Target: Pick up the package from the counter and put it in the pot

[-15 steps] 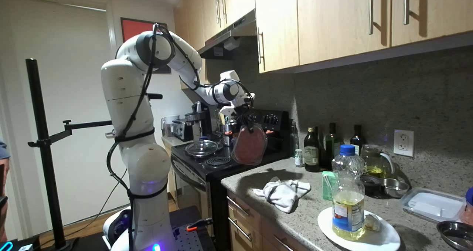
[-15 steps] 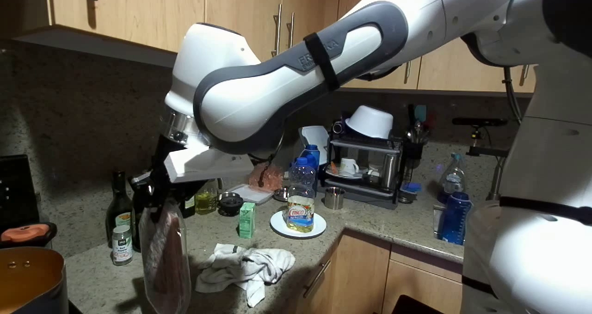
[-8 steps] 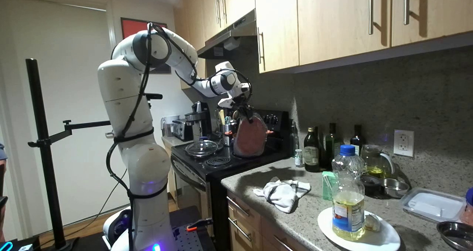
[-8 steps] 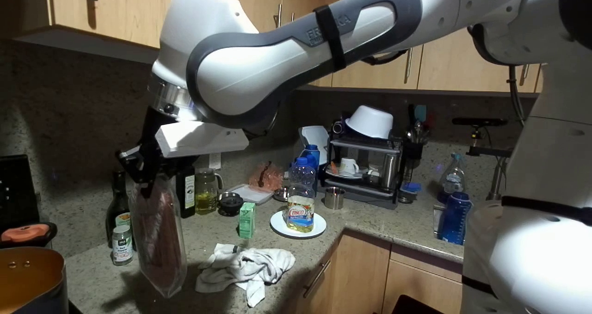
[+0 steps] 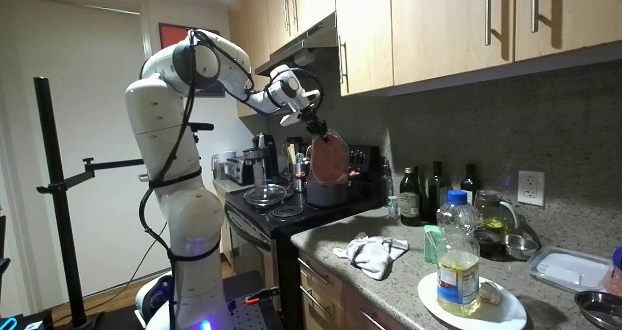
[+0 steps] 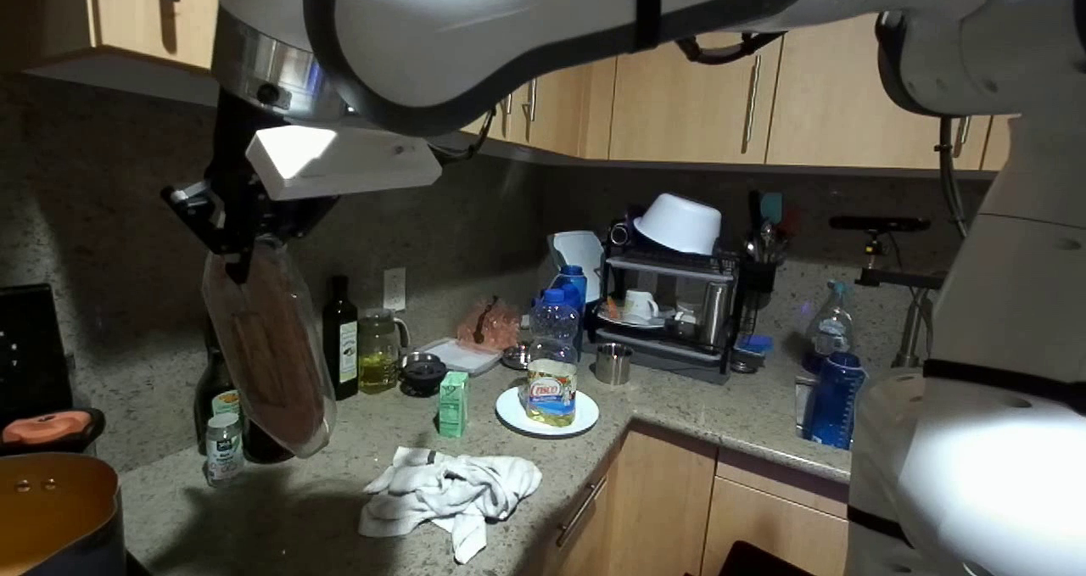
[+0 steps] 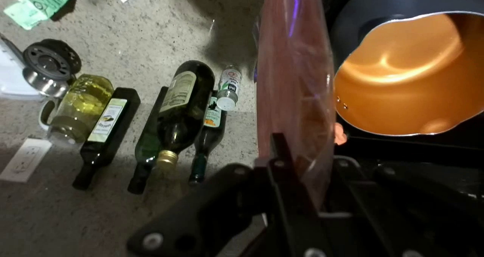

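Note:
The package (image 5: 330, 159) is reddish meat in clear plastic. My gripper (image 5: 323, 133) is shut on its top end, and the package hangs below it in the air. In an exterior view the package (image 6: 267, 355) tilts, its lower end to the right, above the counter (image 6: 339, 491). The pot (image 5: 327, 195) is dark outside and orange inside and stands on the stove. It also shows at the lower left in an exterior view (image 6: 64, 517). In the wrist view the package (image 7: 293, 71) lies between the fingers (image 7: 308, 154), with the open pot (image 7: 408, 83) to its right.
Several dark bottles (image 7: 185, 102) and a spice jar (image 6: 224, 447) stand by the backsplash near the package. A towel (image 6: 454, 491), a green carton (image 6: 453, 404) and an oil bottle (image 6: 552, 372) on a plate are on the counter. A range hood (image 5: 308, 38) hangs above the stove.
My gripper has risen with the package held in it and shifted slightly left in one exterior view. The package now tilts more. The pot's side has come into sight below the package.

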`<state>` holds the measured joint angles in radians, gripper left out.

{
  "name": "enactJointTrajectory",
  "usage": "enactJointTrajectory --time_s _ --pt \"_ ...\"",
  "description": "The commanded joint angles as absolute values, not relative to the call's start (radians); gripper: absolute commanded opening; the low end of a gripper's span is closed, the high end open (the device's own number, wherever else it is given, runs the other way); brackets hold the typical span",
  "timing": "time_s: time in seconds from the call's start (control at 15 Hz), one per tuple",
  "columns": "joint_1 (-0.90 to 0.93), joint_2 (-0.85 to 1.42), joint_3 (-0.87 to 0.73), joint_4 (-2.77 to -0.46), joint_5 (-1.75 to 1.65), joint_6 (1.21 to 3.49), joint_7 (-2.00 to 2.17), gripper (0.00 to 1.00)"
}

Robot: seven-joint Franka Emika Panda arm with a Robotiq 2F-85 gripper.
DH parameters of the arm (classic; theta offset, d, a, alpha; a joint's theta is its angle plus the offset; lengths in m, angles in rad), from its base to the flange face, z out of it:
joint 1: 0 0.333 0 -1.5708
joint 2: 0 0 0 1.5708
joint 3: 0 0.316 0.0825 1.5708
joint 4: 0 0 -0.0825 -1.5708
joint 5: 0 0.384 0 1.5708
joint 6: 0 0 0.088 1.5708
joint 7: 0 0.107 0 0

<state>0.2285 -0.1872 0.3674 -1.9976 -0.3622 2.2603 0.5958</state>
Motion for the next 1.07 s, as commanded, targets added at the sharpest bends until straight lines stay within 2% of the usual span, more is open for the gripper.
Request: enactJointTrajectory --time_s 0.0,0.2,0.27,0.67,0.73,1.0 --pt "0.223 -0.162 0.401 -1.898 -0.433 2.198 0.607 0.05" --pt "0.228 -0.149 0.413 -1.867 -0.472 2.192 0.599 0.05" --pt "0.232 -0.168 0.399 -1.919 -0.436 2.219 0.595 0.18" --pt "0.236 -0.152 0.402 -1.901 -0.450 2.217 0.596 0.18" --pt "0.236 -0.152 0.402 -1.901 -0.450 2.216 0.596 0.05" --pt "0.240 -0.071 0.398 -1.831 -0.474 2.227 0.547 0.05"
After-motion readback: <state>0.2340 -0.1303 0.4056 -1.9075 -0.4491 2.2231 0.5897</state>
